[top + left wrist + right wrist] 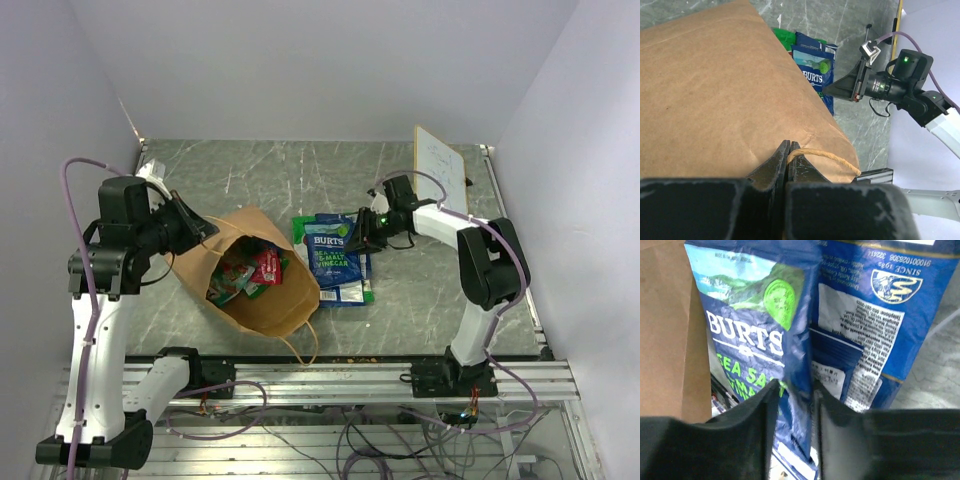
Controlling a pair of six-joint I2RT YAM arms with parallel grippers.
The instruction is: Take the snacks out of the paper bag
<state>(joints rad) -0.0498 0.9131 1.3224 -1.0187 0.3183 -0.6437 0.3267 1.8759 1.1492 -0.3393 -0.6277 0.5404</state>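
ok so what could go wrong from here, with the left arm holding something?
1. The right tool is opening around a fold of the blue chip bag, so it may slip out.
2. The left tool clamps the paper bag at its edge by the handle; a hard pull could tear it.
3. The red packet and green packets lie near the mouth, so a tug might spill them.

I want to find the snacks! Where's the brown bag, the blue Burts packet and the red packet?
paper bag [288, 306]: top view, bare brown side.
blue Burts packet [330, 256]: top view, printed front.
red packet [267, 265]: top view, middle, inside bag's mouth.
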